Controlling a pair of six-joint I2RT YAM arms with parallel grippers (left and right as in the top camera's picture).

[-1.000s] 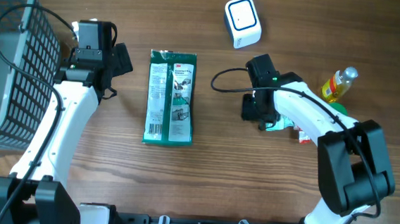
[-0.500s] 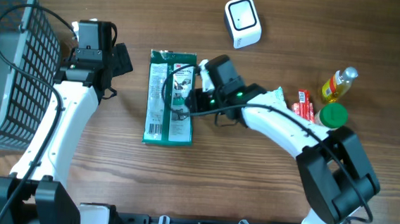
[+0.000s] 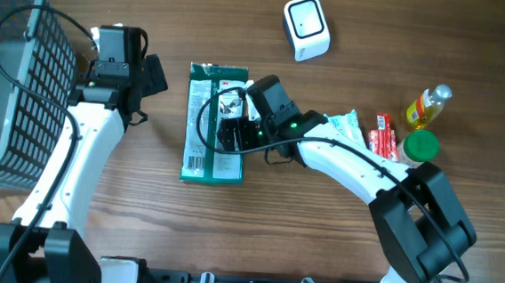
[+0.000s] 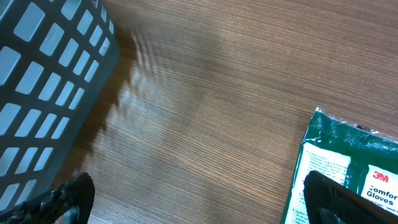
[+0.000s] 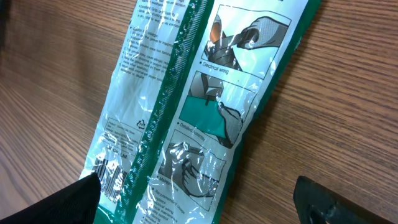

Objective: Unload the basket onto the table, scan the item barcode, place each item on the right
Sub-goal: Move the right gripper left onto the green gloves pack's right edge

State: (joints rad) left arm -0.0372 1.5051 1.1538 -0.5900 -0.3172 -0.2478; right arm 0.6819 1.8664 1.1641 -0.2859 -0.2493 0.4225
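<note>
Hovering above glove packet, right end effector

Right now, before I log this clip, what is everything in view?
glove packet: one, green with white print, flat at the table's centre
scanner: one, white, far edge, right of centre
basket: one, grey mesh, left edge
bottle: one, yellow, right side
round item: one, green, just in front of the bottle
red packet: one, red, left of the round item
teal packet: one, teal and white, left of the red packet
table: one, brown wood
left gripper: one, black, open, between basket and glove packet
right gripper: one, black, open, over the glove packet
</note>
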